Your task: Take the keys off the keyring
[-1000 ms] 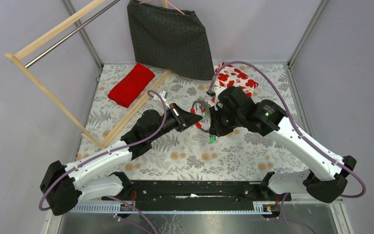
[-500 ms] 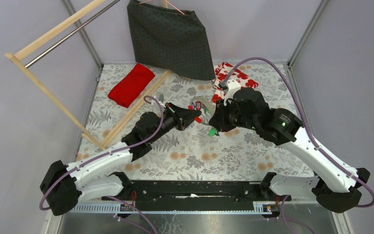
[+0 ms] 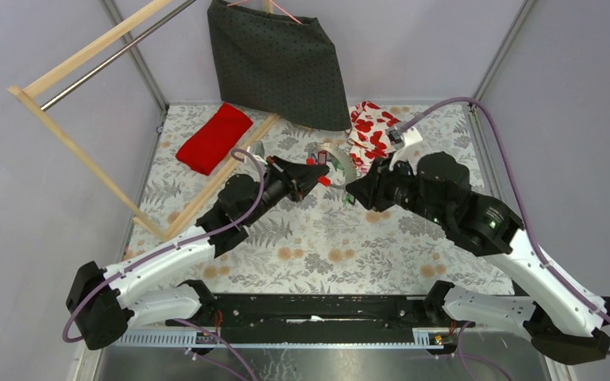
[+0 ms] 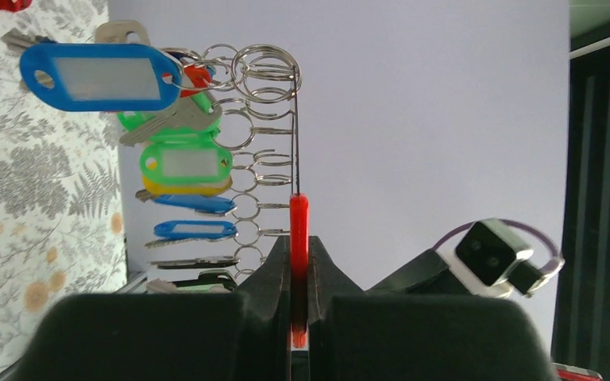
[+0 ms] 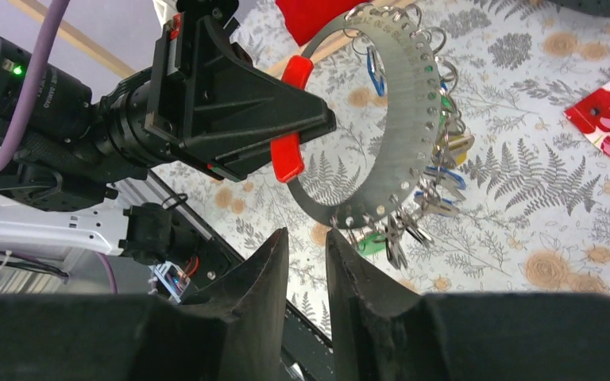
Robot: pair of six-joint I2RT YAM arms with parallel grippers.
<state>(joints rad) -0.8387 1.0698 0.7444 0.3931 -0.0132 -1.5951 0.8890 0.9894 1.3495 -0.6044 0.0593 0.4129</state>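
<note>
Keys [image 4: 183, 163] are hanging from the keyring [image 5: 401, 119]; the left fingers [image 4: 274, 274] are pinching its red section above the tabletop [image 3: 310, 246], the right fingers [image 5: 258, 270] are standing slightly apart, holding nothing.

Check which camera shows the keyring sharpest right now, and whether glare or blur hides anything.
Right wrist: the keyring is face-on, its holes and keys crisp, no glare; only the near fingers of the right gripper are soft and dark. Left wrist: ring edge-on, sharp against the plain wall, the left gripper dark. Top external: evenly lit, ring small.
</note>
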